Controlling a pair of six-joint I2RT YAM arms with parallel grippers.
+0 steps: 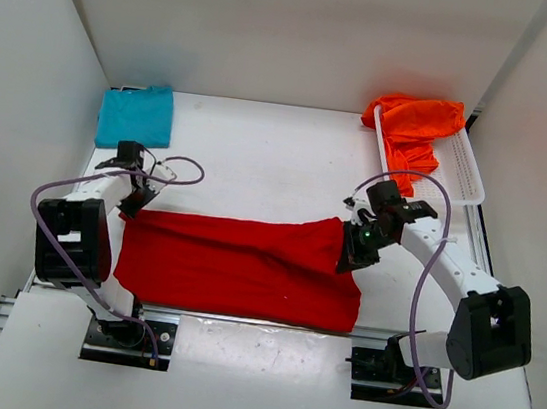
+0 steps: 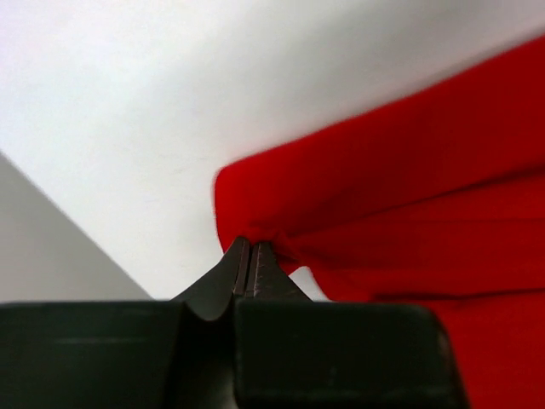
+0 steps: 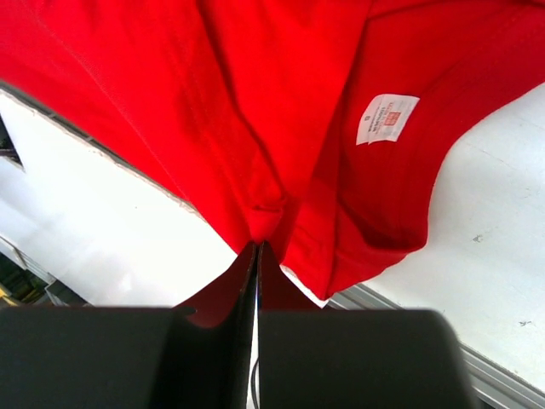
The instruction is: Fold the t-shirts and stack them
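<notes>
Bright even overhead light, soft shadows, left wrist view blurred

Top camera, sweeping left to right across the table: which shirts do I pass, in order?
teal-blue t-shirt → red t-shirt, pinched at its ends by the left gripper and right gripper → orange t-shirt, draped over the white basket

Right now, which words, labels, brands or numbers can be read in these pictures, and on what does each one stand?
White tag on the red t-shirt: fine print and a small red mark, too small to read.
No other text shows in any view.
</notes>
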